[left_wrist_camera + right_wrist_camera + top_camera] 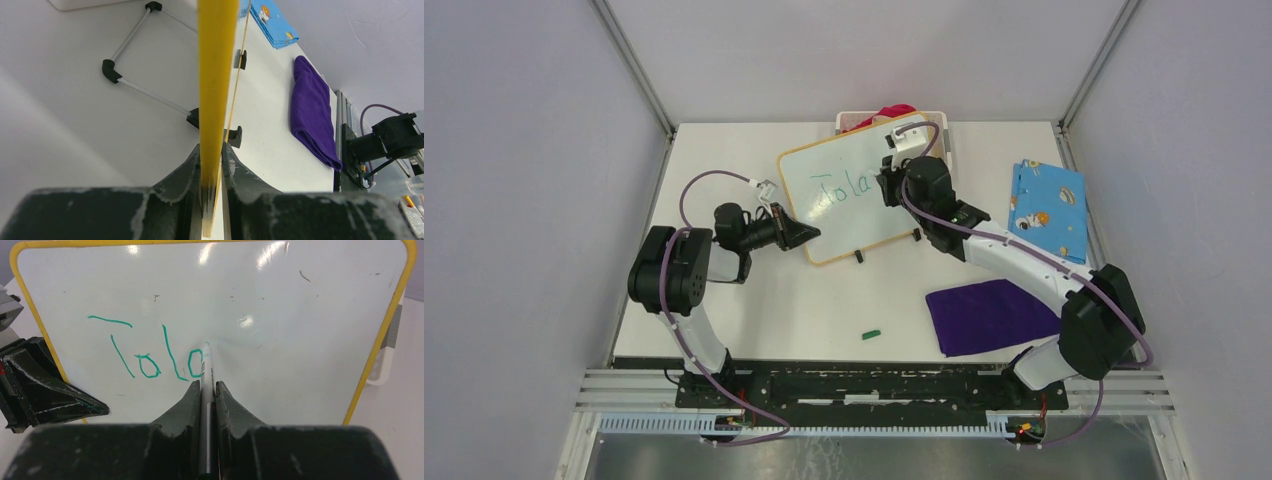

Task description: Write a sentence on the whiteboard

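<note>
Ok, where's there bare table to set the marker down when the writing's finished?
Bare: the near-centre patch between the whiteboard, the purple cloth and the small green object, and the far-left corner beyond the left gripper. Crowded: the right side, with the blue cloth and right arm.

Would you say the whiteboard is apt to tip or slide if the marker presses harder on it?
Probably tippy alone: the whiteboard stands on small black feet. Likely steadied, since the left pincer clamps its edge.
</note>
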